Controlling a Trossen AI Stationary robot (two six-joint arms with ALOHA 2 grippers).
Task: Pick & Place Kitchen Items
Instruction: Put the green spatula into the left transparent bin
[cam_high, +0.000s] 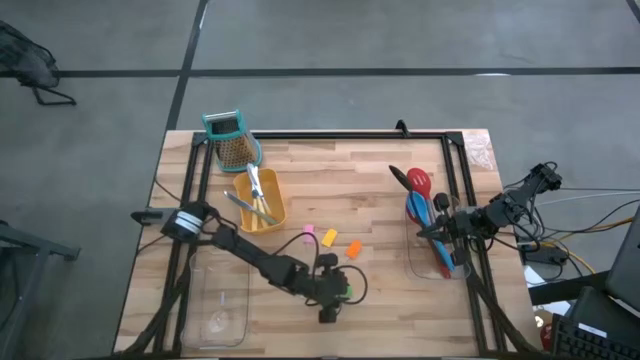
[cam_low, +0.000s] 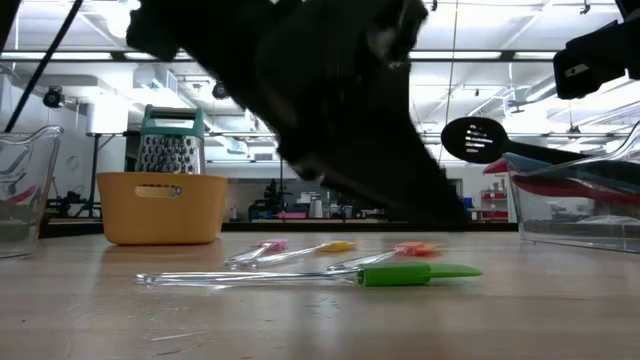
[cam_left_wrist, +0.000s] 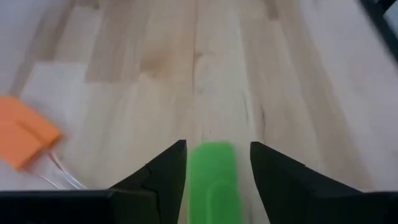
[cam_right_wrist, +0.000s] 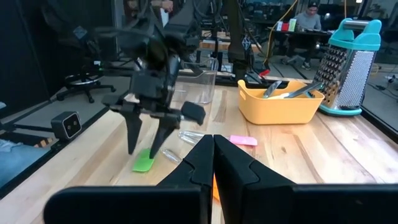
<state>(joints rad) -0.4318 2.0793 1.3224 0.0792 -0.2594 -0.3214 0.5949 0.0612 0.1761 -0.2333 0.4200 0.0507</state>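
My left gripper (cam_left_wrist: 217, 171) sits low in the middle of the high view, near the table's front edge, its fingers (cam_left_wrist: 163, 171) spread apart on either side of the green-tipped tool (cam_left_wrist: 214, 177) — the green head lies flat on the wood between them, and I cannot tell whether either finger touches it. In the low view its clear handle runs off toward the left of the frame. Just beyond, nearer the centre of the table (cam_high: 330, 180), lie the orange-tipped tool (cam_high: 353, 249), the yellow-tipped tool (cam_high: 329, 238) and the pink-tipped tool (cam_high: 309, 231), close together. My right gripper (cam_right_wrist: 213, 163) hangs at the right of the high view over the clear tray (cam_high: 425, 262), fingers pressed together and holding nothing. Farther back, at upper left, stand the yellow tray (cam_high: 262, 203) with metal-bladed tools (cam_high: 256, 190) and the grater (cam_high: 231, 139); at upper right the red spoon (cam_high: 418, 182), blue spoon (cam_high: 415, 208) and black slotted spoon (cam_low: 478, 139) lean out of the clear tray.
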